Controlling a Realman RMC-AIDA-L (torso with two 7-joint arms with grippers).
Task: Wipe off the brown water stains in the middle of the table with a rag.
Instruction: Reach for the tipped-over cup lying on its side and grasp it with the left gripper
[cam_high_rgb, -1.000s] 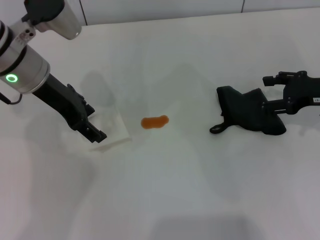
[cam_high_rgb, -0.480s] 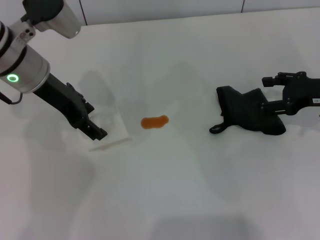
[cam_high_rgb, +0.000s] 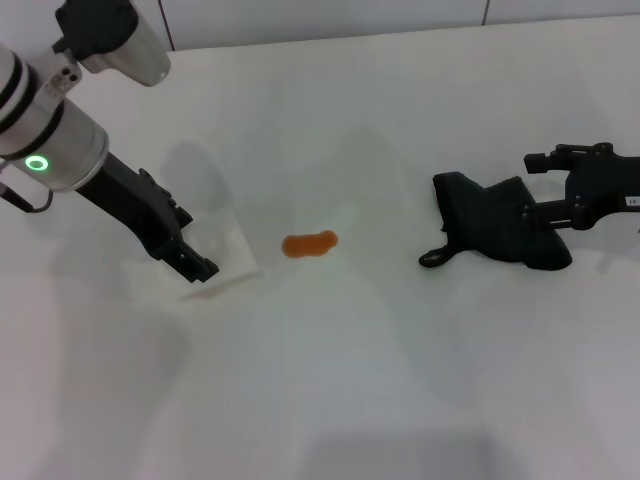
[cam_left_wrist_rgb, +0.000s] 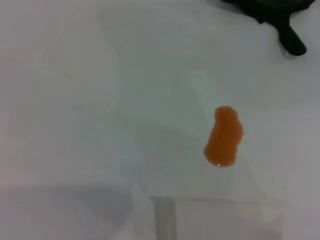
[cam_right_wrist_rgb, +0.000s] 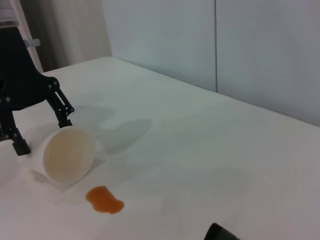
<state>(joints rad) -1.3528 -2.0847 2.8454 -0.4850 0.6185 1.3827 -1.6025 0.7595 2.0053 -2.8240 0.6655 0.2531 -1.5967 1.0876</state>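
The brown water stain is a small orange-brown blot on the white table. It also shows in the left wrist view and the right wrist view. The black rag lies bunched to the right of the stain, its loop tag pointing toward it. My right gripper is at the rag's right end with its fingers apart, one lying over the cloth. My left gripper is open to the left of the stain, its fingers straddling a tipped cup.
A white translucent plastic cup lies on its side just left of the stain, its mouth facing the right wrist camera. A wall runs along the table's far edge.
My left arm has shifted slightly to the right by the cup. The right gripper, the rag and the stain have not moved.
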